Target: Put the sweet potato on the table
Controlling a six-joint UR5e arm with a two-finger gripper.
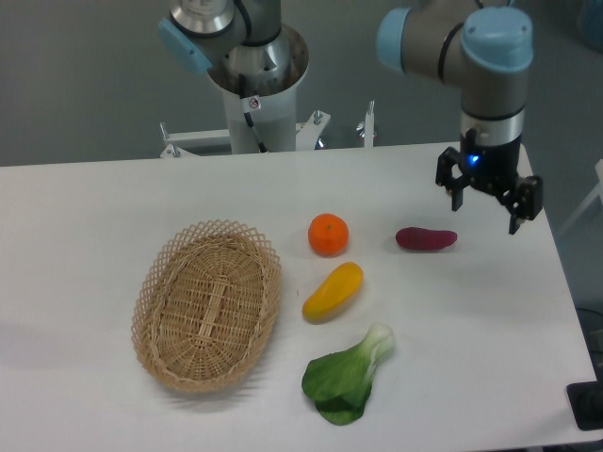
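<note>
The sweet potato point(426, 239), a small dark reddish-purple tuber, lies on its side on the white table point(94, 217), right of the orange. My gripper point(488, 213) hangs above the table to the right of the sweet potato, apart from it. Its black fingers point(458, 196) are spread open and hold nothing.
A round orange point(328, 234) sits near the table's middle. A yellow-orange elongated fruit point(333, 291) lies just below it. A green bok choy point(347, 375) lies near the front edge. An oval wicker basket point(208, 303) stands at the left. The arm's base point(256, 85) stands behind the table.
</note>
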